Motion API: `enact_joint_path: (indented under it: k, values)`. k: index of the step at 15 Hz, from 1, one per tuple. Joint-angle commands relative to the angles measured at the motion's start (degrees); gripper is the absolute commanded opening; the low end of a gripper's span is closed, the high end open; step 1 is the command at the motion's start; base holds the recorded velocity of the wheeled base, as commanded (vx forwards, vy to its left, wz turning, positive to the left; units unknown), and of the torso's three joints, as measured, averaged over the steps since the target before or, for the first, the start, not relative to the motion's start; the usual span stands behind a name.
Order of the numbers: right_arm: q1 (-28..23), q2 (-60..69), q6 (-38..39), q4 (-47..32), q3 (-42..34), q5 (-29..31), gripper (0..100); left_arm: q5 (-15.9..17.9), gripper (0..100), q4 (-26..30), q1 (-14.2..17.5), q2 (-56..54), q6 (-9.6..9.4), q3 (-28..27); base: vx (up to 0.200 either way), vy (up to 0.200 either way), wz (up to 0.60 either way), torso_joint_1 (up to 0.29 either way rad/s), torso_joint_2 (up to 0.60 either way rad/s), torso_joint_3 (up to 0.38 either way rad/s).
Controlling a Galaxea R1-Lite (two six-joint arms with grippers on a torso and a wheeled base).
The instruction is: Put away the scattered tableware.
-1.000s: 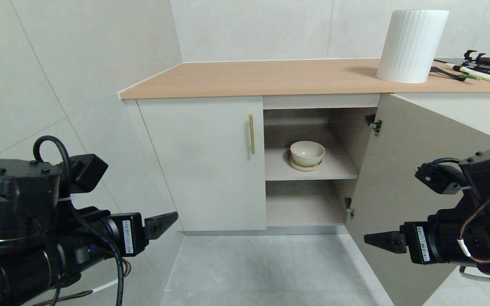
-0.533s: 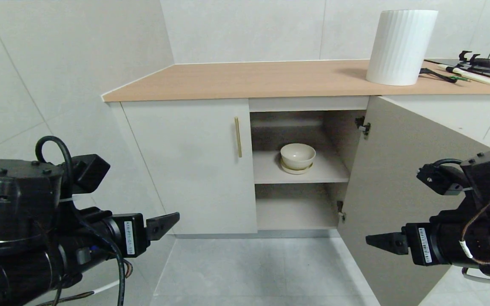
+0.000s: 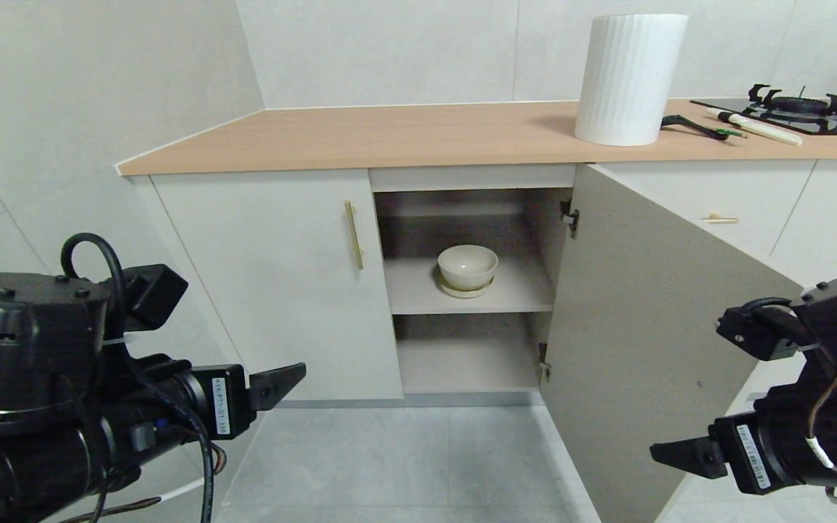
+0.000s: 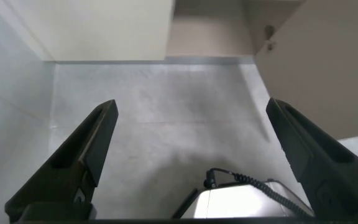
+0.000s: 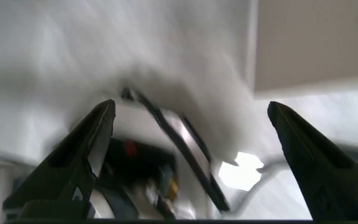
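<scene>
Since the head camera has swung right, shifting the scene left, treat nothing as moved but the right gripper (image 5: 190, 104), now lower at 4 o'clock. It and the left gripper (image 4: 190, 107), 8 o'clock, gape wide, empty. Labels (image 3: 220, 415) unreadable. Bowl (image 3: 467, 266) stowed on shelf (image 3: 418, 292), 12 o'clock; utensils (image 3: 753, 125), 2 o'clock, probably next

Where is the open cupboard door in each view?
Head view: door stands open, right of the shelf with the bowl.
Left wrist view: door rises from the floor, next to the lower hinge.
Right wrist view: a pale panel may be it; too blurred to tell.
Shared landmark: lower hinge, head and left wrist views.
</scene>
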State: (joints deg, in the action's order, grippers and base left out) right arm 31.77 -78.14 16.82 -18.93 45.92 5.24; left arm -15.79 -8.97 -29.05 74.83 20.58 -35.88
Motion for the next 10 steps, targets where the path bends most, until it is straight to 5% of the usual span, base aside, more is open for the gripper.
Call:
enact_joint_path:
  k: [1,7,10]
  values:
    - [-0.04,2.82,-1.53,-2.95,0.84,-0.06,100,-0.03,100,0.01,0.05,0.14,-0.01,0.02,0.000,0.000,0.00,0.000,0.00,0.000]
    - [-5.14,7.30,-2.06,-19.48,9.71,3.20,100,-0.03,100,0.01,0.05,0.14,0.08,0.11,0.000,0.000,0.00,0.000,0.00,0.000]
    - [-14.37,7.13,-5.66,-19.48,10.77,7.50,100,-0.03,100,0.01,0.05,0.23,0.08,0.19,0.000,0.000,0.00,0.000,0.00,0.000]
